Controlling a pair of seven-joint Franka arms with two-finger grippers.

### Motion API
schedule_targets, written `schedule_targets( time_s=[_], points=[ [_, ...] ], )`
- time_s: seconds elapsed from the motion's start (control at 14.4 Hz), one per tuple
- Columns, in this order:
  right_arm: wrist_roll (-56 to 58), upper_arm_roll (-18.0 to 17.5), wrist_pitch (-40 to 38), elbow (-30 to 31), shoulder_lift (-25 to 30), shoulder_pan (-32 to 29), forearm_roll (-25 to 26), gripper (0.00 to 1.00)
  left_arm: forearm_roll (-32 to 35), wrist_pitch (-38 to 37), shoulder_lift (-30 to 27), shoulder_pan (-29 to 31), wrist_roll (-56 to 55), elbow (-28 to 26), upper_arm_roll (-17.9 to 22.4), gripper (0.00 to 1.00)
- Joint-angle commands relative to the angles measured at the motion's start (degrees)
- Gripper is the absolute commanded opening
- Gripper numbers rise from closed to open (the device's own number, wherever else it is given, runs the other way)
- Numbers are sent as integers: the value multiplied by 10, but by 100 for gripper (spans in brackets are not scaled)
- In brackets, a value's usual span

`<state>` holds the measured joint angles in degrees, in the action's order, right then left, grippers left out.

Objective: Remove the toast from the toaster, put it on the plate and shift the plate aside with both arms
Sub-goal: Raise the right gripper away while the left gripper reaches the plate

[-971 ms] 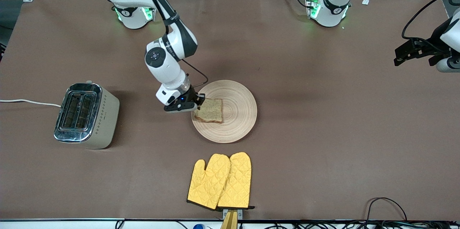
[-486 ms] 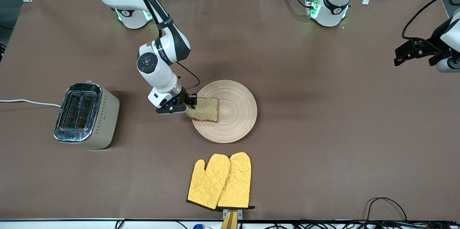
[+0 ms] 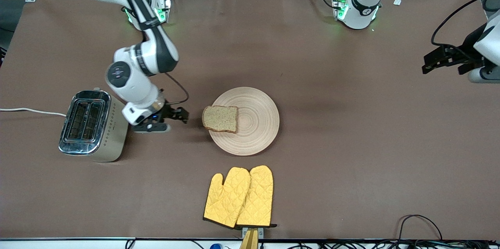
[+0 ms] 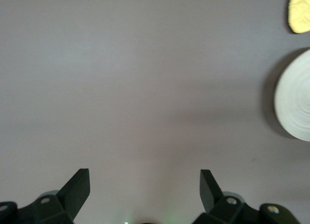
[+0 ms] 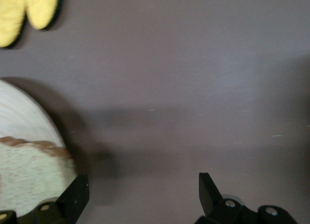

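The toast (image 3: 220,119), a speckled tan slice with a darker crust, lies flat on the round pale wooden plate (image 3: 258,131), overhanging its rim toward the right arm's end of the table. It also shows in the right wrist view (image 5: 29,173) on the plate (image 5: 19,117). My right gripper (image 3: 177,115) is open and empty, low over the cloth between the toaster and the plate, clear of the toast. My left gripper (image 3: 431,61) is open and empty, up over the left arm's end of the table. The plate's edge shows in the left wrist view (image 4: 295,103).
A silver two-slot toaster (image 3: 91,125) stands toward the right arm's end with its white cord. Two yellow quilted oven mitts (image 3: 240,197) lie nearer the front camera than the plate. Cables run along the front edge.
My right gripper has let go of the toast, leaving it on the plate's rim, and drawn back toward the toaster. The left arm has shifted slightly.
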<state>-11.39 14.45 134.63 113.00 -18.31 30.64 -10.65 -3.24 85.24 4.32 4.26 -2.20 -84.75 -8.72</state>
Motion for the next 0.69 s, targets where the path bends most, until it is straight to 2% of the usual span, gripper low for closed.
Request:
schedule_targets(
  time_s=[0.0,0.35,0.49,0.62],
  points=[
    [8,48,-79,-53,23,-3,46,100,-39,36,45,-7,-2,6,-3,100],
    [74,123,-174,-73,91,-3,52,100,-156,134,143,-53,7,-7,-24,100],
    [73,145,-264,-120,106,-3,53,100,-198,184,184,-62,10,-17,-49,100],
    [73,171,-353,-181,108,-3,54,100,-203,237,215,-61,15,-35,-83,100]
  ],
)
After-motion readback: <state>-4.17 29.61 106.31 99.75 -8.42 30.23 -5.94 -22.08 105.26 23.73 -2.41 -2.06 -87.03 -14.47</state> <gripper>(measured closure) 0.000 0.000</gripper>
